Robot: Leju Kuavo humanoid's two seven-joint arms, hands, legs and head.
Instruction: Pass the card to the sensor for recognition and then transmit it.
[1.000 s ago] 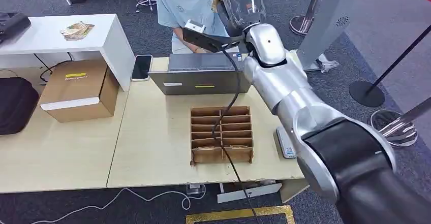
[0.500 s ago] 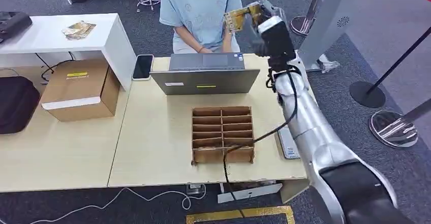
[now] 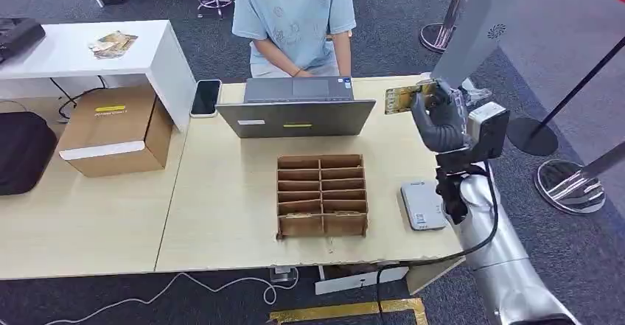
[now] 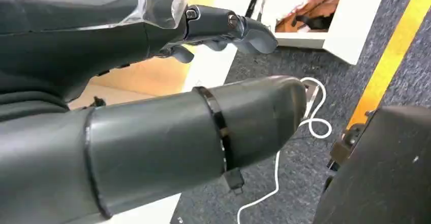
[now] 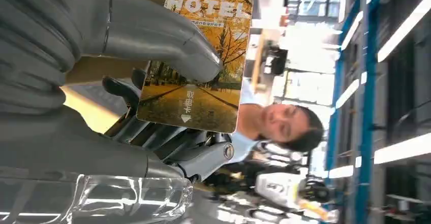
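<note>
One right hand [image 3: 436, 119] raised over the table's [image 3: 221, 214] far-right corner, pinching the card [image 3: 402, 99] — thumb across its face.

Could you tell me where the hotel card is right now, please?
In the head view the card is held up in the right hand, above the table's right end, just right of the laptop.

card [image 5: 201, 56]: glossy print | divider box [image 3: 322, 194]: matt cardboard | table [image 3: 221, 207]: smooth wood
</note>
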